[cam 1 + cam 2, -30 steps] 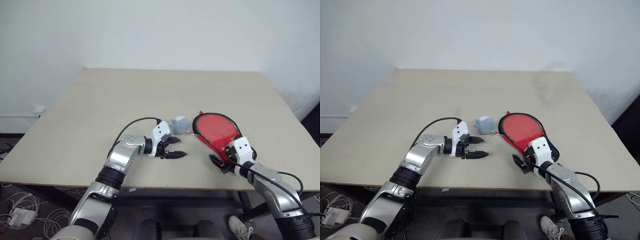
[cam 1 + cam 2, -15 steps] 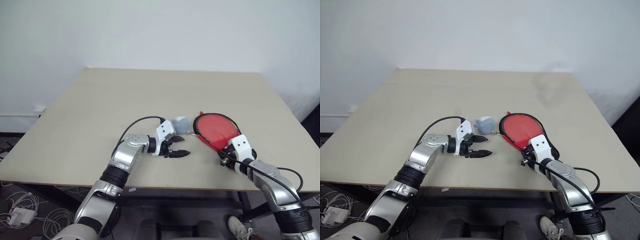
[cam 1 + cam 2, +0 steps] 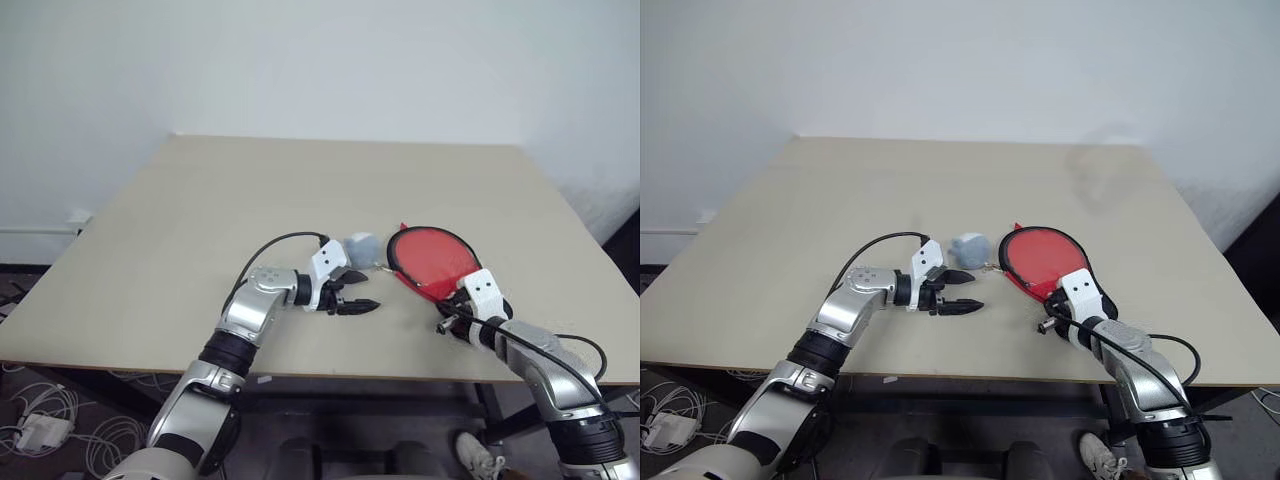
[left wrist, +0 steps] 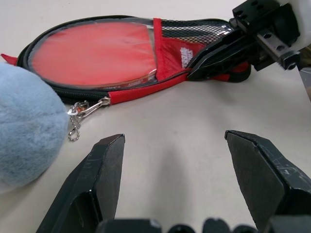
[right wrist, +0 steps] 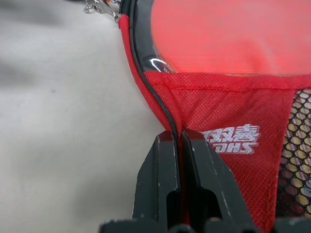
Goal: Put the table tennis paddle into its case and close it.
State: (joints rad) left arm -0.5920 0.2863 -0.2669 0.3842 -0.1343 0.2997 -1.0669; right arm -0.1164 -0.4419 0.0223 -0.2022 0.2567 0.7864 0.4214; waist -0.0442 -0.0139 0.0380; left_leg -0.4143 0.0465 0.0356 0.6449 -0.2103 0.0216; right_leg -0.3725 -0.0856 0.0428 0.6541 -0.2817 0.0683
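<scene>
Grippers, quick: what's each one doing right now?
Left gripper: open, holding nothing.
Right gripper: shut on the case edge.

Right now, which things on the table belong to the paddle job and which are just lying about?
Job:
- case, red and black
- table tennis paddle, inside it behind the clear side
- right gripper, shut on the case edge
- left gripper, open

Lying about:
- pale grey fluffy lump, on a small chain beside the case
</scene>
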